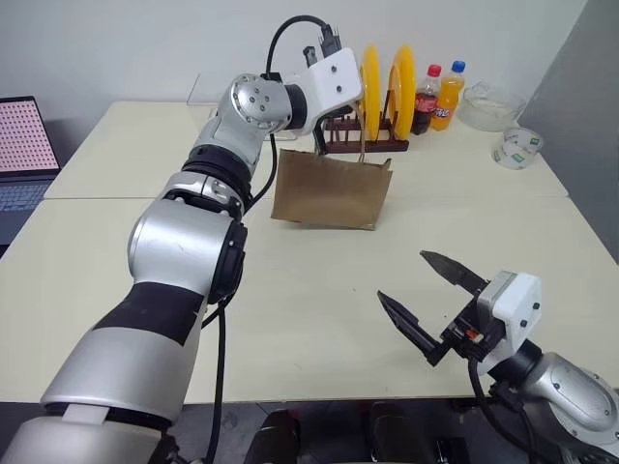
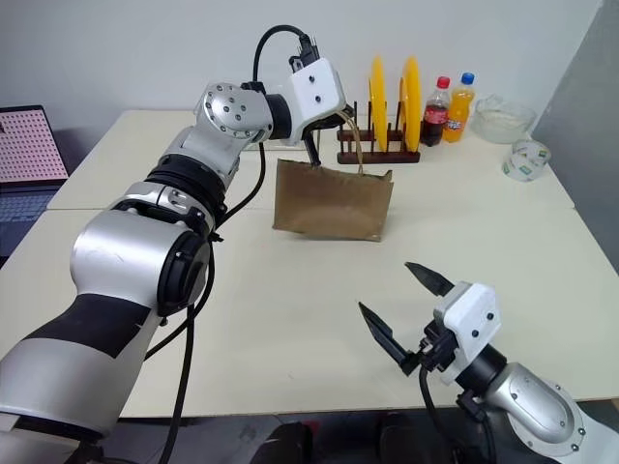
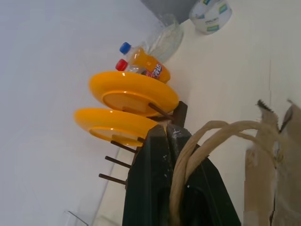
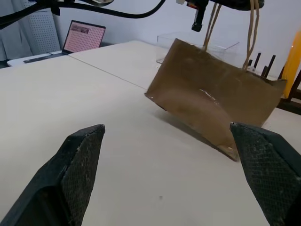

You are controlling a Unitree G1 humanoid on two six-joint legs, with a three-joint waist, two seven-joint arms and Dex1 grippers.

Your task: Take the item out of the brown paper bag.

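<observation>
The brown paper bag (image 1: 331,188) hangs tilted by its tan cord handles (image 3: 211,136) over the far middle of the table. One bottom corner is at or just above the tabletop. My left gripper (image 3: 167,136) is above the bag, shut on those handles. The item is hidden. My right gripper (image 1: 401,275) hovers near the table's front edge, wide open, holding nothing and pointing toward the bag (image 4: 211,101) from well short of it.
Behind the bag stands a dark rack with two yellow plates (image 1: 387,82), then a cola bottle (image 1: 426,97) and an orange soda bottle (image 1: 448,95). A clear bowl (image 1: 493,104) and a tape roll (image 1: 517,147) sit far right. A laptop (image 1: 24,155) is far left.
</observation>
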